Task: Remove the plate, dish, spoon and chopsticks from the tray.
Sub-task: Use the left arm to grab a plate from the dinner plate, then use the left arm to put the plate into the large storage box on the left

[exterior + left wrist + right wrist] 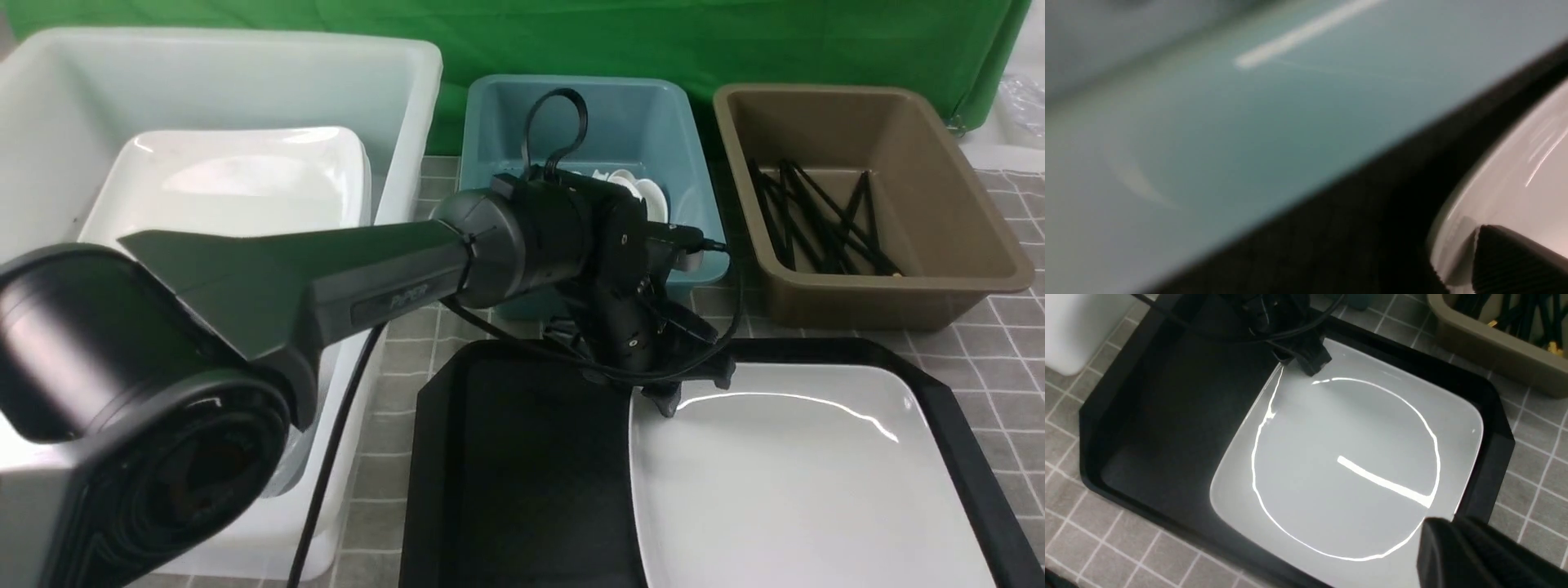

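Only the plate (816, 474) remains on the tray (522, 474), on its right half, chopsticks (824, 220) and spoon (645, 192) already lying in tubs (939, 188) behind the tray; the left pincer (686, 390) sits at the plate's far corner, grip not clear, and the right pincer (1449, 547) is closed on nothing.

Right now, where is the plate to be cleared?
In the front view the plate lies on the right half of the black tray, in front of the brown tub, with the left gripper at its far left corner.
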`<state>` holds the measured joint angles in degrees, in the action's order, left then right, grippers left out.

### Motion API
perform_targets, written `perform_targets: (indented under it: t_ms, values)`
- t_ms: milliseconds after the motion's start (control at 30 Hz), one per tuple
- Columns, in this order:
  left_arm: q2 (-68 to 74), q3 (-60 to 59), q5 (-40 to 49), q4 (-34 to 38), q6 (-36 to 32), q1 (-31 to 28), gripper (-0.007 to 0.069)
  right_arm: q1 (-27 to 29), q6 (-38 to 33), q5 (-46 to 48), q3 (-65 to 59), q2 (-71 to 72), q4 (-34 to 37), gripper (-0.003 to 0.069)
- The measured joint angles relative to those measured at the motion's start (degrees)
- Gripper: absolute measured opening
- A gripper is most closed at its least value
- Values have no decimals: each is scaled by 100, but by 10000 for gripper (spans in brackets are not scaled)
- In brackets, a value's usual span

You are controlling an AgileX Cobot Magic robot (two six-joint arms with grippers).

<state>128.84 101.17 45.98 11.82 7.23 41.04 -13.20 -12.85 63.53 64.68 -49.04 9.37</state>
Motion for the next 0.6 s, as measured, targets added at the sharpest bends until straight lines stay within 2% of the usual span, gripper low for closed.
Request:
perform_targets:
  t_ms: [133, 267, 333, 367, 467, 600]
  values:
    - [-143, 0, 327, 56, 0, 0, 206, 0, 0, 0, 0, 0, 32, 58]
    - [-529, -5, 615, 106, -54, -32, 141, 0, 0, 0, 0, 0, 80, 59]
    - [-1026, -5, 826, 215, -175, -95, 78, 0, 0, 2, 37, 0, 136, 59]
    - [-1067, -5, 846, 215, -184, -102, 74, 0, 0, 2, 46, 0, 144, 59]
    - [-1677, -5, 1095, 253, -335, -208, 38, 0, -38, -11, 141, 0, 336, 59]
    - [-2501, -24, 1261, 138, -491, -463, 31, 0, -505, -212, 263, -31, 1143, 54]
